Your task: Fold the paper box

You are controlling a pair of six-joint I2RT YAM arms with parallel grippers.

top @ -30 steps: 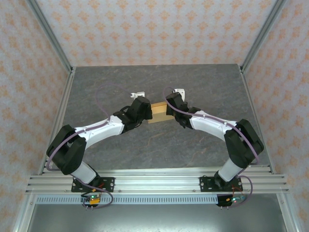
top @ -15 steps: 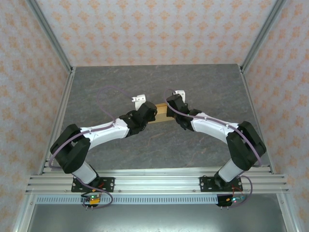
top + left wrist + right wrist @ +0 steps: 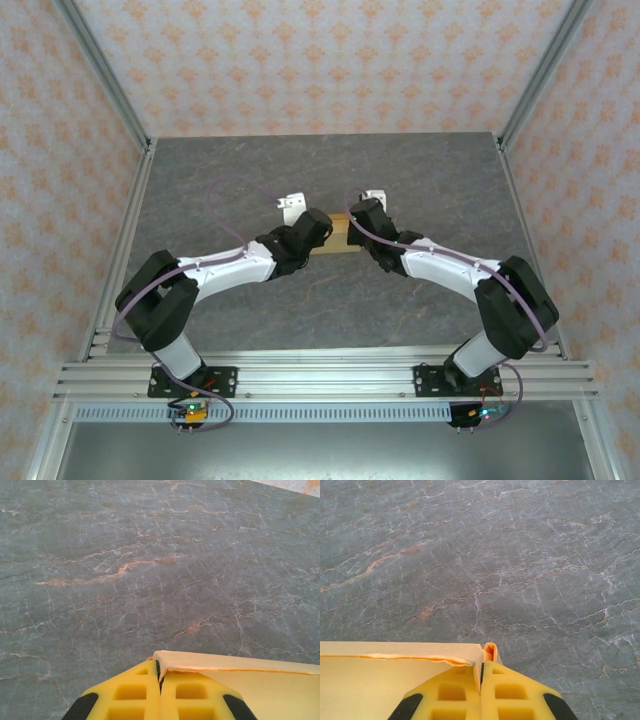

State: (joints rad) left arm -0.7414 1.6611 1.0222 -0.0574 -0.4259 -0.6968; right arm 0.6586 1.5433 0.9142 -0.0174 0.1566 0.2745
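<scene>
The paper box (image 3: 339, 236) is a tan-orange cardboard piece at the middle of the grey table between both arms. My left gripper (image 3: 322, 228) is shut on its left end. In the left wrist view the yellow fingers (image 3: 130, 692) pinch a folded edge, and the paper box (image 3: 260, 685) runs off to the right. My right gripper (image 3: 356, 226) is shut on the right end. In the right wrist view its fingertips (image 3: 510, 690) clamp a folded corner flap, with the paper box (image 3: 375, 680) stretching left. The arms hide most of the box from above.
The grey marbled tabletop (image 3: 420, 170) lies open behind and beside the arms. Aluminium posts (image 3: 100, 70) and patterned walls close in the back and sides. A metal rail (image 3: 320, 375) runs along the near edge.
My left arm has turned a little and its gripper is shut on the box's left end. The box shifted slightly back and right, and less of it shows from above.
</scene>
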